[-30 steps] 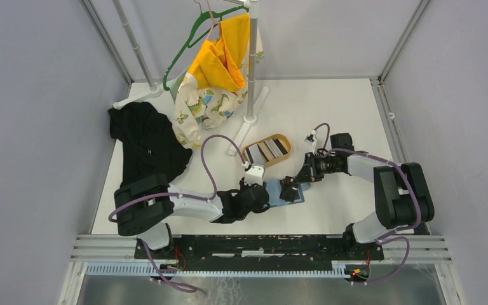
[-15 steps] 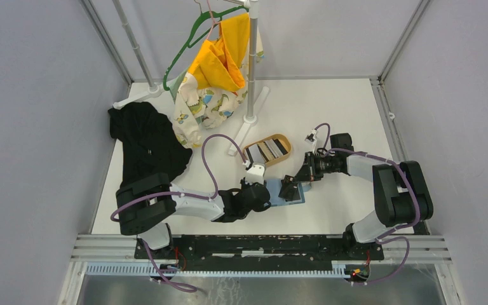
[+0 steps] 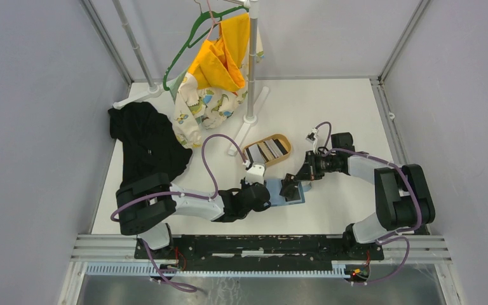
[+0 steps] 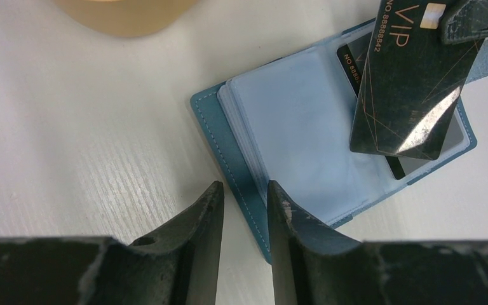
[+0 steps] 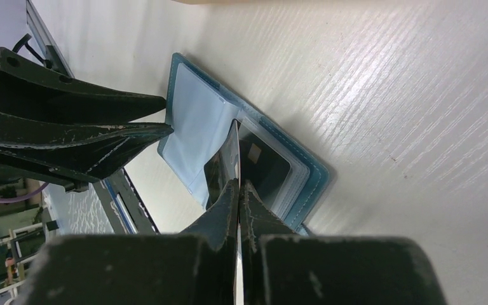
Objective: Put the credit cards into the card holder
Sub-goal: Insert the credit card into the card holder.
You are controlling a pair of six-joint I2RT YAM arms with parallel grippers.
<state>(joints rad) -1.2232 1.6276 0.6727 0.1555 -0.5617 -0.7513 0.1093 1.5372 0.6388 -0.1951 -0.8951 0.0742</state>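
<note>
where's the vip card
The black VIP card is upper right in the left wrist view, pinched by the right end effector over the open card holder.

Bright, even light from above fills the top view, and shadows on the white desk (image 3: 330, 108) are faint and soft. In the left wrist view a white glare patch sits on the sharply focused black card (image 4: 406, 89). The left pincer (image 4: 244, 190) and right pincer (image 5: 237, 187) look dark and slightly blurred up close. The desk gleams in the right wrist view.
</note>
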